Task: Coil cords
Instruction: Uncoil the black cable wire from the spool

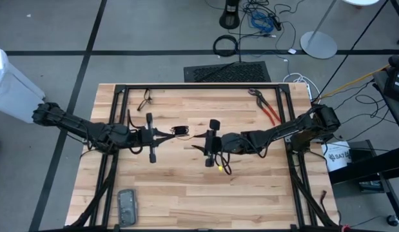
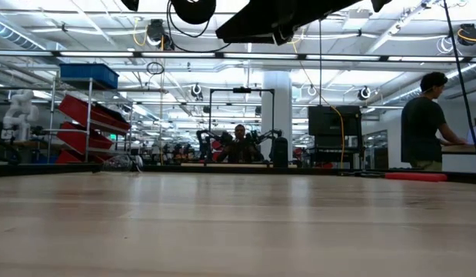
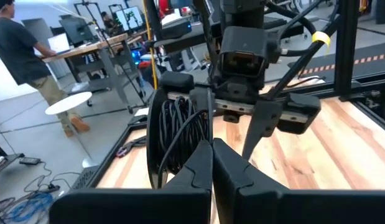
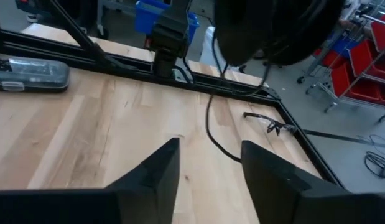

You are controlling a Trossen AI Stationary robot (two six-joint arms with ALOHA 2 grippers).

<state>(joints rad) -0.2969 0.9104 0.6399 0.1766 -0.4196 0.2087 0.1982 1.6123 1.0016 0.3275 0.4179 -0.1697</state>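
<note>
Left gripper point(image 3: 211, 165) clenched on cord point(image 3: 180, 134), coiled bundle raised above table point(image 1: 251, 187) centre. Right gripper point(image 4: 208, 165) released, just beside bundle, nothing between fingers. Red-handled pliers point(image 1: 267, 108) near table's far right edge.

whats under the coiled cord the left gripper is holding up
The left gripper is shut on the coiled cord, lifted above the bare wooden table. One black strand trails across to the right gripper's fingertip. The right gripper hangs open close by. The table directly below the coil is bare.
</note>
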